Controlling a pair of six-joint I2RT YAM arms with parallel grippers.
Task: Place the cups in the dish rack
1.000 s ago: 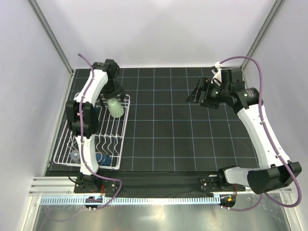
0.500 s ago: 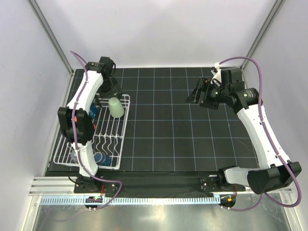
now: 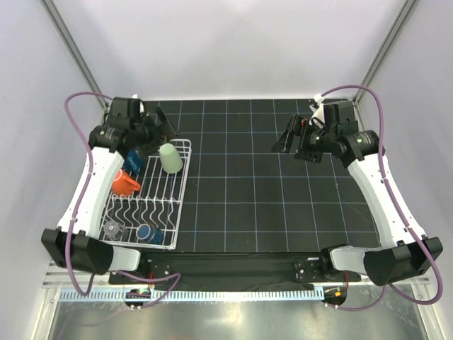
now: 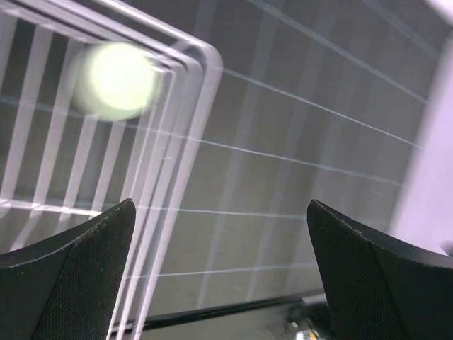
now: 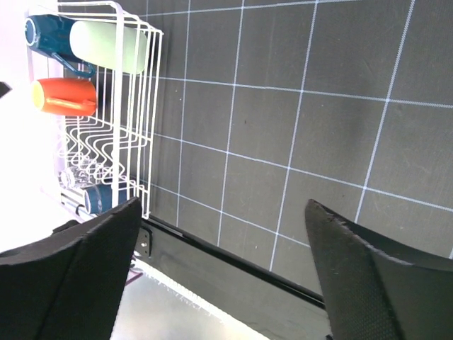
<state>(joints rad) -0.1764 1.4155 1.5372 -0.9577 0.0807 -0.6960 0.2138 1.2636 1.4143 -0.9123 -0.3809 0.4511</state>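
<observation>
I count all five cups in the dish rack point(image 3: 182, 185): green tumbler point(image 3: 169, 157), orange mug point(image 3: 123, 183), blue mug point(image 3: 134, 159), smaller blue mug point(image 3: 148, 232), clear glass point(image 3: 113, 229). My left pincer point(image 4: 221, 212) and right pincer point(image 5: 223, 205) both gape wide, empty. Loading looks finished to me.

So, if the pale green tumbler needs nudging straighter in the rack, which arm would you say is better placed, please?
Left, I'd judge. The left tool, open, hangs at the far end of the dish rack, beside the pale green tumbler. The right tool, also open, is across the mat, well away.
</observation>
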